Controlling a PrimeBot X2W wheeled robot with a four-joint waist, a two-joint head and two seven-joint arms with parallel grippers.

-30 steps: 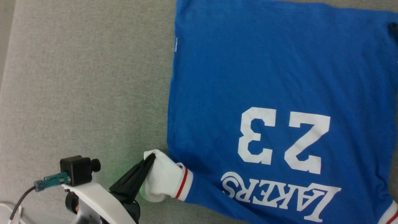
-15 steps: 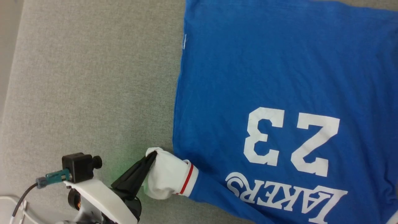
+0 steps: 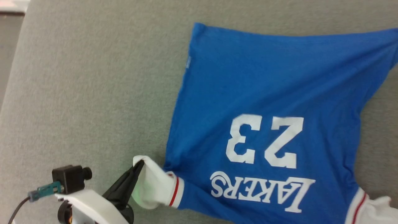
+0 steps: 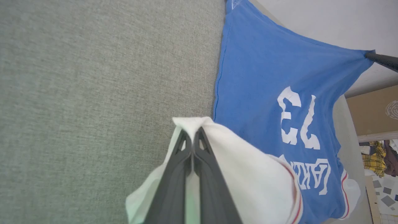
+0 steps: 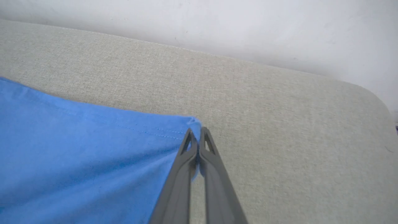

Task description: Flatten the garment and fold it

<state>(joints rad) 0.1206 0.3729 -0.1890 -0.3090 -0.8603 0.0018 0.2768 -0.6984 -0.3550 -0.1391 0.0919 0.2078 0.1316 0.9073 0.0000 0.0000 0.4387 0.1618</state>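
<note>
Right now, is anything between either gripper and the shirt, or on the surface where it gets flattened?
Nothing visible stands in the way. The left gripper is shut on the garment's white sleeve, and the right gripper is shut on a blue hem corner. The garment is stretched between them over the grey fabric surface.

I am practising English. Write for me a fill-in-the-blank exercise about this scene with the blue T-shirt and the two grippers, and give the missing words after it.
1. The left gripper is shut on the ____ sleeve of the T-shirt.
2. The right gripper is shut on a corner of the T-shirt's ____ body.
3. The number printed on the T-shirt is ____.
4. The T-shirt lies on a ____ fabric surface.

Missing words: white; blue; 23; grey
</note>
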